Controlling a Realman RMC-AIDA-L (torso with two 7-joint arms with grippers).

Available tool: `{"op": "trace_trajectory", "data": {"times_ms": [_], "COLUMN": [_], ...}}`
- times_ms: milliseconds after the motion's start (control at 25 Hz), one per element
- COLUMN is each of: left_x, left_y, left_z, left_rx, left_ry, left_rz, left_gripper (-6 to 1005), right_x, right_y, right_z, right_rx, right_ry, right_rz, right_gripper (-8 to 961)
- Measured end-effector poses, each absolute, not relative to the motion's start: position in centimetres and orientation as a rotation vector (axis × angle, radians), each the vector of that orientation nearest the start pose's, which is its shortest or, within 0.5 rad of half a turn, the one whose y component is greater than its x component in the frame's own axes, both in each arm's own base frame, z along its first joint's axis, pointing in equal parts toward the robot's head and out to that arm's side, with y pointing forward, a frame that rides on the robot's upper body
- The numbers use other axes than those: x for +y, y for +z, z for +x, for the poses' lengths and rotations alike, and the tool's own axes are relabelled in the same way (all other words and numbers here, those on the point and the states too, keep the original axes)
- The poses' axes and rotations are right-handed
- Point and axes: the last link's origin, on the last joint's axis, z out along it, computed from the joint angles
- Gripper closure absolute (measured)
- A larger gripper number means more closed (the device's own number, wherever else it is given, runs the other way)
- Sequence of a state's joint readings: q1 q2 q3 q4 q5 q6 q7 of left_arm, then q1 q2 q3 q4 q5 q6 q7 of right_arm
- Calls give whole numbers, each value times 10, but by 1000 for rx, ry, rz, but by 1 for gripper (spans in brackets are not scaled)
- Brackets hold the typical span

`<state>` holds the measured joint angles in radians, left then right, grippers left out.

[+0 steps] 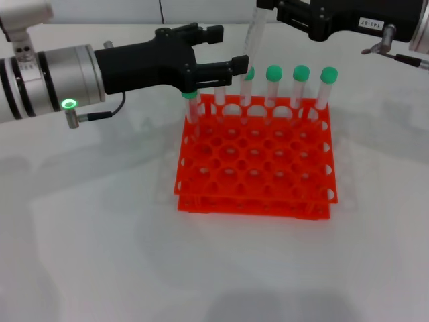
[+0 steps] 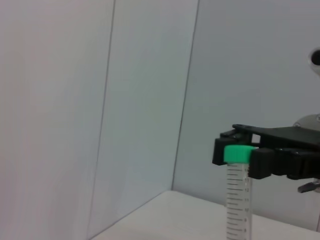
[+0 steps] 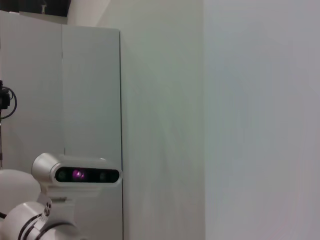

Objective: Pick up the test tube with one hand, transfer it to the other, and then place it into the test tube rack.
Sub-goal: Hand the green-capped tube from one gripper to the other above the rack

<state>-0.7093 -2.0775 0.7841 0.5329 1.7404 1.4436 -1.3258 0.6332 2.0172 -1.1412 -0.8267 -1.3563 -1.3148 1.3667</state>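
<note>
In the head view my right gripper (image 1: pixel 273 9), black with a white label, is shut on the top of a clear test tube (image 1: pixel 253 37) and holds it tilted above the back row of the orange-red rack (image 1: pixel 255 176). The left wrist view shows that gripper (image 2: pixel 239 153) clamped on the tube's green cap, with the tube's body (image 2: pixel 236 200) hanging below. My left gripper (image 1: pixel 226 51), unlabelled on the arm with the green light, is open and empty just left of the held tube, above the rack's back left corner.
Several other green-capped tubes (image 1: pixel 301 75) stand upright in the rack's back row, and one more (image 1: pixel 192 107) stands at the back left. The rack sits on a white table (image 1: pixel 80 255). The right wrist view shows walls and the robot's left arm with its wrist camera.
</note>
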Motion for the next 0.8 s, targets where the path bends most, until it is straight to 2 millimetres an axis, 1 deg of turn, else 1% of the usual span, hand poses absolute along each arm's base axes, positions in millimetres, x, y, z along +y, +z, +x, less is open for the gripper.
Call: {"op": "trace_trajectory", "data": {"times_ms": [80,400,600,800], "left_x": [381,364,346,326], "left_y": [-8,30,52,64], "left_z": [-190,-203,-222,-239], "left_rx": [-463,-563,-657,-689], "left_ry": [-935,-912,-875,-831], "left_rz": [-2662,-2641,-2588,-2578], "left_gripper": [289,106,106,106], "right_x": [397,397,395,391], "right_y": [31,32,30,29], "right_z": [136,137,142,150], "right_rx": [156,159,175,204], "right_ry": [1029,1028,1026,1034], "right_rz": [-2558,-2554,-2549,-2538], "right_gripper": [674,675,675,677]}}
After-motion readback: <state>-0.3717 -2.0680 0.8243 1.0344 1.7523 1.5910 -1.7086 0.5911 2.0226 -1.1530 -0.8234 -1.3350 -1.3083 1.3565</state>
